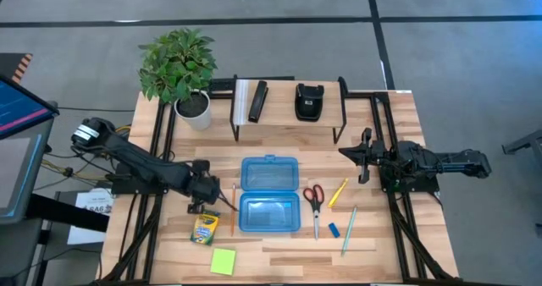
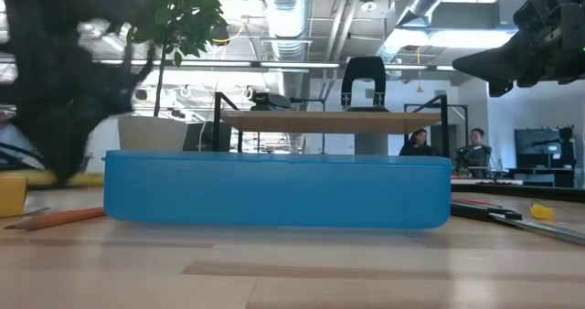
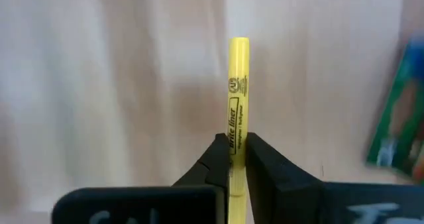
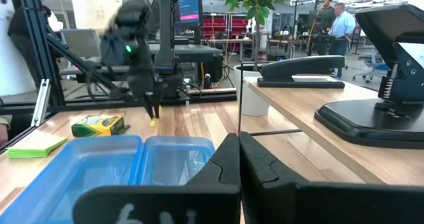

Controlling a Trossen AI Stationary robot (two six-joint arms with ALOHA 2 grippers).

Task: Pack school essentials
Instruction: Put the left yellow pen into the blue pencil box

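Observation:
My left gripper (image 1: 203, 203) is over the table's left part, beside the open blue case (image 1: 269, 193), shut on a yellow highlighter (image 3: 238, 91). The crayon box (image 1: 204, 228), the lime sticky-note pad (image 1: 223, 261) and an orange pencil (image 1: 233, 208) lie near it. On the case's right lie the red-handled scissors (image 1: 314, 203), a yellow marker (image 1: 339, 191), the light-blue pen (image 1: 348, 228) and the small blue eraser (image 1: 334, 229). My right gripper (image 1: 366, 156) waits shut at the right, above the table. My left gripper pinches the highlighter's barrel (image 3: 237, 141) between its two fingers, which lie along it. The fingers come steeply from above. The highlighter sticks out beyond the fingertips, its far end (image 4: 154, 122) pointing down just over the table; whether that end touches the wood I cannot tell.
A wooden shelf (image 1: 288, 108) on black legs at the far side carries a black stapler (image 1: 258, 101) and a black punch (image 1: 309, 101). A potted plant (image 1: 179, 66) stands at the far left. Bare wood lies along the near edge.

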